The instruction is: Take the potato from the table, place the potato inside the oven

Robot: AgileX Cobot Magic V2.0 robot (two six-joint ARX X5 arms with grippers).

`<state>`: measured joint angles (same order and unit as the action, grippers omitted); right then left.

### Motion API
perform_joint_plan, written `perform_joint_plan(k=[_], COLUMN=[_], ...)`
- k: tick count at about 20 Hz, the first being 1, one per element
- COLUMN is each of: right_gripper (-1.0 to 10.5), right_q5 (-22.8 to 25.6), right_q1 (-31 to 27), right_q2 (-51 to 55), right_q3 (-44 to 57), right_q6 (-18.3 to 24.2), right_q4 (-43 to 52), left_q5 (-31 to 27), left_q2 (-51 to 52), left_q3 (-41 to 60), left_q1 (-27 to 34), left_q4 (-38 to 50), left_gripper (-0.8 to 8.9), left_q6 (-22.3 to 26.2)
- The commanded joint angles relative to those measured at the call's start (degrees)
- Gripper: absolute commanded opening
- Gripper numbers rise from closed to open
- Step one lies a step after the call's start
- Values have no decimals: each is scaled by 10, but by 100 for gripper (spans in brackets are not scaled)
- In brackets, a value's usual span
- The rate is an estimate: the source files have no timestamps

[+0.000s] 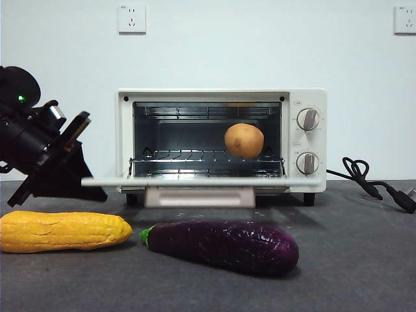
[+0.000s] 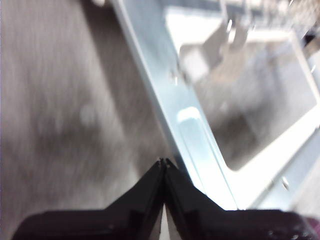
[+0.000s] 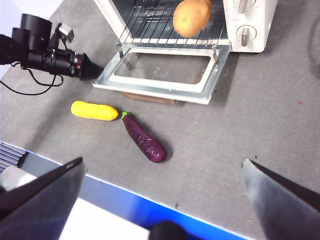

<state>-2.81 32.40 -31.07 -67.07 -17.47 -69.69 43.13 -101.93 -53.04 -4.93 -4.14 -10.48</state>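
Note:
The orange-brown potato (image 1: 244, 140) (image 3: 191, 17) lies on the wire rack inside the cream-white oven (image 1: 305, 97) (image 3: 260, 25). The glass door (image 1: 195, 182) (image 2: 195, 130) (image 3: 165, 85) hangs fully open and level. My left gripper (image 1: 91, 188) (image 2: 164, 161) (image 3: 85, 70) is shut with nothing in it, its tips right at the door's left edge, low over the table (image 1: 357, 260). Wide open and holding nothing, my right gripper (image 3: 162, 162) hangs high above the table's near edge, far from the oven.
A yellow corn cob (image 1: 62, 231) (image 3: 94, 110) and a purple eggplant (image 1: 224, 246) (image 3: 145, 140) lie on the table in front of the open door. The oven's black cord (image 1: 370, 185) trails off to the right.

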Motion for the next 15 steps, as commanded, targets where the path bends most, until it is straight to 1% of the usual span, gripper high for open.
perform_joint_plan(k=[1, 5, 8, 10, 11, 13, 15], right_gripper=[536, 536, 536, 536, 536, 536, 536], right_q5=[2, 2, 2, 2, 2, 1, 1], right_q1=[1, 1, 1, 1, 1, 1, 1], right_q2=[2, 2, 2, 2, 2, 2, 2], right_q3=[2, 2, 2, 2, 2, 2, 2], right_q6=[-7, -11, -11, -11, -13, -21, -21], right_q4=[3, 3, 2, 2, 2, 1, 1], left_q5=[48, 53, 47, 22, 10, -17, -37], left_q2=[-1, -1, -1, -1, -1, -1, -1], left_q3=[-1, -1, -2, -3, -3, -3, -3], left_q1=[-7, -6, -6, -6, -6, -6, -6], left_q4=[54, 130, 213, 270, 292, 324, 339], left_gripper=[-9, -9, -9, -9, -9, -9, -8], left_q6=[-42, -96, -148, -183, -194, -201, -207])
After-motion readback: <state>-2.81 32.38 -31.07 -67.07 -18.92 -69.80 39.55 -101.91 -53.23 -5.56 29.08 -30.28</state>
